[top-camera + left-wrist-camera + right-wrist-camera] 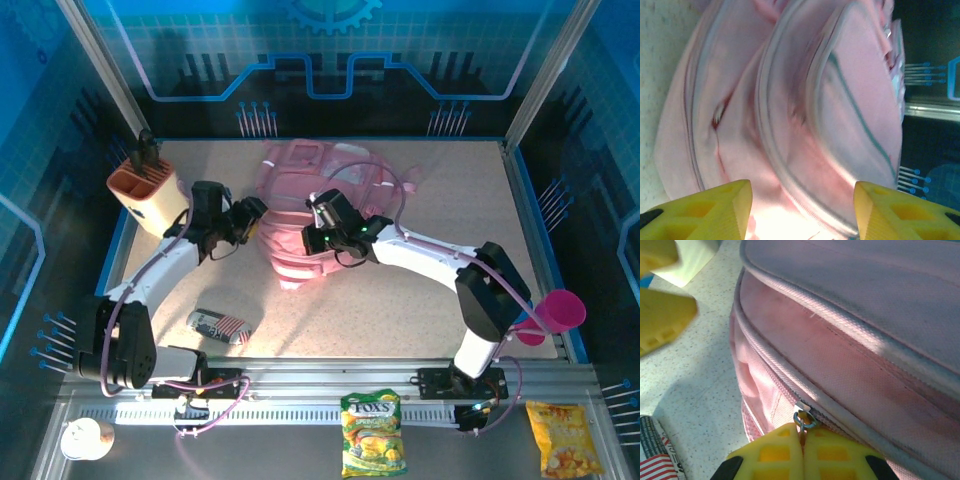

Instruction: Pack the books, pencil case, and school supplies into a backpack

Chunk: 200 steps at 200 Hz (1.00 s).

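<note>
The pink backpack [330,180] lies at the middle back of the table. My right gripper [312,240] is at its near left side, shut on a metal zipper pull [803,418] where the zipper's teeth run round the bag [850,355]; its yellow fingers [777,452] are pressed together. My left gripper [250,216] hovers just left of the backpack [805,105], open, with yellow fingers [715,210] wide apart and nothing between them. The striped pencil case [220,325] lies near the front left, its end visible [655,455]. The books are out of view.
A beige holder with an orange top [150,192] stands at the back left, close to the left arm. A pink cup [560,312] sits at the right edge. Two snack packets [372,432] [558,437] and a white round object [85,438] lie beyond the front rail.
</note>
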Motion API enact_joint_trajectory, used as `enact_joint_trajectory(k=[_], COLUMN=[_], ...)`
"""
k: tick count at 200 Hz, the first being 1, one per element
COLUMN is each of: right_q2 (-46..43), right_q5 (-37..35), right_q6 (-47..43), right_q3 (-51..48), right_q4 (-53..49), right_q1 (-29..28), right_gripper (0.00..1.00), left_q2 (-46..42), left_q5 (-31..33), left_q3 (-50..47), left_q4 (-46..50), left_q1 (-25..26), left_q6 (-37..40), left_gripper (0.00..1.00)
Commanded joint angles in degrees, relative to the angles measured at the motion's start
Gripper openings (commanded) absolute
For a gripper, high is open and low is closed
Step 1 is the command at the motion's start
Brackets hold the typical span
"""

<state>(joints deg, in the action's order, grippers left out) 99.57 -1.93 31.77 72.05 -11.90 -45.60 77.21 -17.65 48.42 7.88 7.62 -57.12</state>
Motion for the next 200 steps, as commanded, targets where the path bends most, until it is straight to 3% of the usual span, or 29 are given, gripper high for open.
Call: enact_joint_trajectory(k=[1,34,71,142,168,200], right_q2=[0.9,1.1,1.1,0.8,0.4,-1.6], right_q5=[3.3,3.9,4.4,4.8,3.7,-2.8], right_q6=[0.7,1.1,1.4,0.4,-0.7,-4.1], right_q3=[2.7,2.7,2.3,1.0,0.0,-2.3], right_q4=[3.1,3.4,3.6,3.8,3.1,-0.8], right_q1=[-1.1,-1.4,-1.6,-1.7,-1.7,-1.1], right_gripper=[0.00,0.00,0.00,0.00,0.00,0.00], left_q2=[-0.5,1.1,3.6,8.6,9.8,10.0], left_q5=[-4.2,-3.3,0.0,0.2,0.8,1.9], left_q3=[-3.6,-4.7,-4.1,-2.4,-1.2,-0.1], left_q4=[-5.3,-12.1,-12.3,-14.6,-14.5,-12.6], left_q1=[2.1,4.7,6.4,8.2,8.2,8.0], left_q6=[-8.6,-14.0,-13.7,-14.0,-13.5,-11.7], left_gripper=[0.55,0.51,0.43,0.41,0.32,0.16])
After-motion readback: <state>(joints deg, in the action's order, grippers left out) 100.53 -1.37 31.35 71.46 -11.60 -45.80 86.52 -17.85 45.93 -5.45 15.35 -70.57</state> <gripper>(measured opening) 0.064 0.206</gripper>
